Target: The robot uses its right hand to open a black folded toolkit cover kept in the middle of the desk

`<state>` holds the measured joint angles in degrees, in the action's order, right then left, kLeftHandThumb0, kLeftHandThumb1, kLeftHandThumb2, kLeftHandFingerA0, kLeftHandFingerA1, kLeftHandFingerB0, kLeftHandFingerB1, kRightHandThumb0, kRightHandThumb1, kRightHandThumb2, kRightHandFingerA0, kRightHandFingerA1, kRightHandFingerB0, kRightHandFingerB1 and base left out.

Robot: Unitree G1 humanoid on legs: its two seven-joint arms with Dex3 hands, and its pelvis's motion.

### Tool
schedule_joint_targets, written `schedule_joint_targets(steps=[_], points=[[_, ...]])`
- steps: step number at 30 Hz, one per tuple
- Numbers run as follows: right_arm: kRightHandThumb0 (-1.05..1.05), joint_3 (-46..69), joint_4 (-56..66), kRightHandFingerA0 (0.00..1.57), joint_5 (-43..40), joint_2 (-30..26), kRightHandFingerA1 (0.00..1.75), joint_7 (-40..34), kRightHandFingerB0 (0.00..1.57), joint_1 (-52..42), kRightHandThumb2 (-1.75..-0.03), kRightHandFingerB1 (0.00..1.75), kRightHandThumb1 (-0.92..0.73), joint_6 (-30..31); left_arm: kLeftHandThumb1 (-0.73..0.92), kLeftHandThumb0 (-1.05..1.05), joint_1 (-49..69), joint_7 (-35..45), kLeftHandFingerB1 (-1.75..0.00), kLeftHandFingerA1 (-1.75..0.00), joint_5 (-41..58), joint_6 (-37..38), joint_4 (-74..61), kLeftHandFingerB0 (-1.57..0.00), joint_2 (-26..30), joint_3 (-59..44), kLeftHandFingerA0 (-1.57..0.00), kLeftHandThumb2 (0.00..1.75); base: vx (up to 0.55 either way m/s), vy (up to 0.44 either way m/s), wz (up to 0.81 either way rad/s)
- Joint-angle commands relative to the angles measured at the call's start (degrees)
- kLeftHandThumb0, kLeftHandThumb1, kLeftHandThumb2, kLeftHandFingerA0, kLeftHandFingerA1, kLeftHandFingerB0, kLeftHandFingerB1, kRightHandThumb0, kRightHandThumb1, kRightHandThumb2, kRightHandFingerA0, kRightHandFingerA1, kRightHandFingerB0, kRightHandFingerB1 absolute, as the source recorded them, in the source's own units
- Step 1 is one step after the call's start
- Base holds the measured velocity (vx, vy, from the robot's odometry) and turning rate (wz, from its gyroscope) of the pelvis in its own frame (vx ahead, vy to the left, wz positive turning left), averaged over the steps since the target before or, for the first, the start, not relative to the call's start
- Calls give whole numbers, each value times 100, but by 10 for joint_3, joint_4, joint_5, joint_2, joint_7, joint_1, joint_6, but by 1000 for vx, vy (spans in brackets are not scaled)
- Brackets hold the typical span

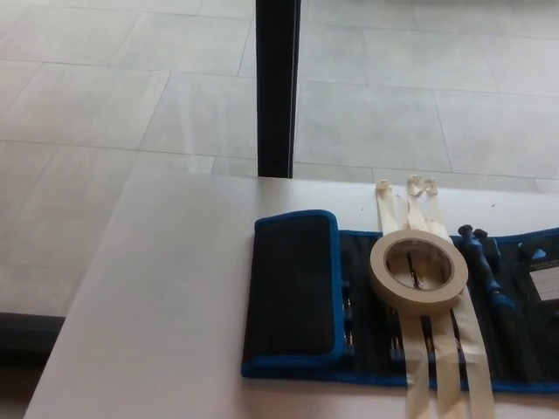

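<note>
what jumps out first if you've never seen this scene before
A black toolkit cover with blue trim lies on the pale desk, its left flap folded over while the rest spreads toward the right edge. A roll of masking tape sits on the open part, over three cream tape strips running across it. Behind the desk a black post rises from the tiled floor; neither robot hand shows.
</note>
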<state>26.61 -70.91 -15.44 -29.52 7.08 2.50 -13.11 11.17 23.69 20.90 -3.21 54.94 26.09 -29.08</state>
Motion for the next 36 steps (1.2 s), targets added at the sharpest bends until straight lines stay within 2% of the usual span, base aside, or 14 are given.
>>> schedule_joint_targets(steps=[1, 11, 12, 13, 14, 21, 22, 25, 26, 31, 32, 34, 35, 36], points=[[-79, -5, -16, 14, 15, -8, 59, 2, 18, -13, -62, 40, -70, -17, 83, -96, 12, -3, -38, -54, 11, -1, 9, -30, 9, -22, -42, 66, 0, 0, 0], [-78, 1, -21, 9, 12, -13, 54, 8, 15, -27, -62, 39, -71, -22, 81, -93, 17, 1, -37, -55, 2, 4, 9, -31, -1, -17, -42, 65, 0, 0, 0], [-39, 2, -20, 3, 12, -15, 55, 9, 0, -27, -100, 51, -39, -20, 81, -90, 23, -2, -37, -55, 1, 4, 3, -31, -3, -16, -44, 65, 0, 0, 0], [-39, 3, -20, 3, 11, -15, 55, 12, 0, -26, -101, 51, -39, -19, 80, -86, 27, -6, -37, -56, 0, 4, -3, -32, -6, -16, -43, 64, 0, 0, 0], [-77, 5, -19, 8, 10, -15, 55, 11, 15, -25, -61, 40, -70, -18, 78, -82, 29, -9, -38, -56, 1, 5, -7, -32, -8, -16, -44, 64, 0, 0, 0], [-77, 20, -20, 4, -2, -10, 62, 12, 14, -23, -60, 46, -65, -9, 74, -77, 37, -10, -40, -57, 12, -4, -33, -31, -20, -24, -40, 62, 0, 0, 0], [-40, 24, -17, 4, -5, -10, 56, 14, 0, -25, -99, 51, -36, -5, 75, -77, 35, -11, -40, -55, 12, -5, -32, -30, -20, -25, -40, 62, 0, 0, 0], [-39, 23, -15, 3, 4, -12, 55, 11, 0, -29, -101, 51, -40, -10, 76, -80, 37, -10, -39, -57, 5, -1, -29, -30, -15, -21, -39, 63, 0, 0, 0], [-75, 24, -16, 6, 4, -11, 56, 8, 15, -28, -60, 41, -70, -9, 76, -80, 38, -9, -39, -56, 6, -2, -32, -29, -15, -22, -38, 62, 0, 0, 0], [-78, 33, -14, 13, 2, -5, 61, 2, 16, -27, -62, 41, -67, -19, 77, -80, 43, -10, -38, -55, 2, -2, -36, -31, -12, -18, -40, 63, 0, 0, 0], [-77, 34, -12, 21, 2, -5, 67, 1, 13, -27, -91, 50, -51, -20, 77, -81, 42, -10, -39, -56, 0, 0, -30, -31, -11, -17, -41, 63, 0, 0, 0], [-84, 43, -2, 29, -7, -1, 73, 3, 14, -28, -92, 50, -54, -18, 76, -81, 42, -11, -39, -56, 1, -2, -32, -32, -11, -18, -40, 63, 0, 0, 0], [-84, 43, 1, 29, -6, -1, 73, 3, 14, -28, -92, 50, -54, -17, 76, -81, 40, -11, -39, -56, 2, -1, -29, -32, -11, -18, -40, 63, 0, 0, 0], [-76, 36, -1, 17, 3, -4, 62, 2, 12, -28, -91, 49, -53, -17, 76, -81, 42, -8, -39, -56, 4, 0, -33, -31, -13, -19, -39, 63, 0, 0, 0]])
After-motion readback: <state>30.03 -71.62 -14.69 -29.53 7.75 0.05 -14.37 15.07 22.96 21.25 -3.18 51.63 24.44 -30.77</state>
